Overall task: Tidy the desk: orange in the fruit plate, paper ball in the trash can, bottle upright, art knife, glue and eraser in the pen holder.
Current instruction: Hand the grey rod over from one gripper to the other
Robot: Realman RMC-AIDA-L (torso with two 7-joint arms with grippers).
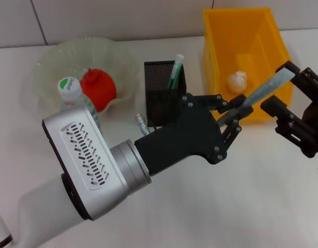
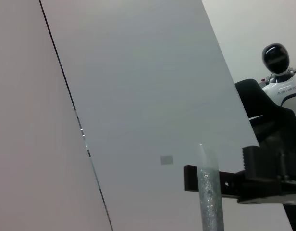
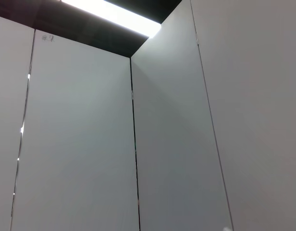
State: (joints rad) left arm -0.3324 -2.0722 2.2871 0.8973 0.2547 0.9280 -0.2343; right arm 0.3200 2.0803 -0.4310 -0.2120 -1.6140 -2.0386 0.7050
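Observation:
My left gripper (image 1: pixel 239 111) is raised above the desk (image 1: pixel 210 206), shut on the lower end of the grey-silver glue (image 1: pixel 267 89). The stick slants up toward the right gripper (image 1: pixel 275 87), whose fingers stand open around its far end. In the left wrist view the glue (image 2: pixel 209 192) rises in front of that black gripper. The orange (image 1: pixel 98 89) lies in the fruit plate (image 1: pixel 56 64). The bottle (image 1: pixel 71 92) stands upright beside it. The mint-green art knife (image 1: pixel 175 71) leans in the pen holder (image 1: pixel 161 85). The paper ball (image 1: pixel 237 80) rests in the trash can (image 1: pixel 221 46). The eraser is out of view.
A short silver cable plug shows by the pen holder's left foot, on my left arm. The left forearm (image 1: pixel 92 165) covers the front left of the desk. The right wrist view shows only wall panels and a ceiling light.

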